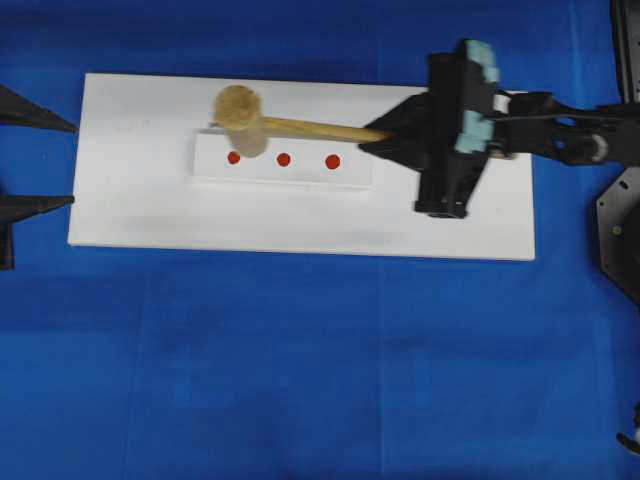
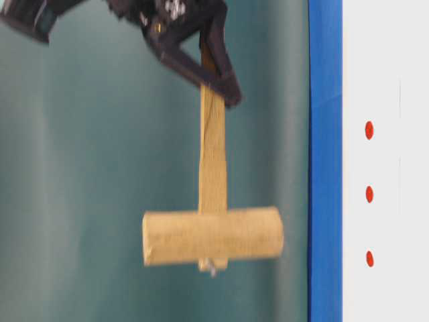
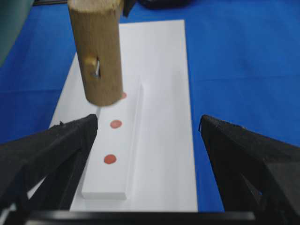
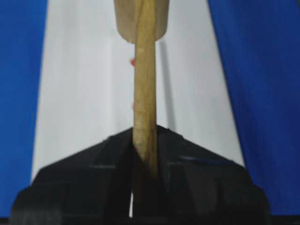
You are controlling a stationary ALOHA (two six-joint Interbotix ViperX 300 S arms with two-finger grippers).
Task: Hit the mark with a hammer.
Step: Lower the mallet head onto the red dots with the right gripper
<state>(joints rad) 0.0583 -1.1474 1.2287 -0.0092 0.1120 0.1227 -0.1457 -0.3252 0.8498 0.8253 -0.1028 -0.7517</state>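
My right gripper (image 1: pixel 388 134) is shut on the handle end of the hammer (image 1: pixel 300 127), a light wooden mallet. Its thick head (image 1: pixel 238 110) hangs in the air above the left end of a raised white block (image 1: pixel 283 172). The block carries three red marks (image 1: pixel 234 157) (image 1: pixel 284 159) (image 1: pixel 333 161). In the table-level view the hammer head (image 2: pixel 211 236) is well off the board surface. In the right wrist view the handle (image 4: pixel 144 84) runs up from between the closed jaws. My left gripper (image 3: pixel 148 123) stands open and empty, facing the block's end from the board's left edge.
The block rests on a larger white board (image 1: pixel 300 225) lying on a blue cloth (image 1: pixel 300 380). The right arm's body (image 1: pixel 460 120) reaches over the board's right end. More black robot hardware (image 1: pixel 620 230) stands at the right edge.
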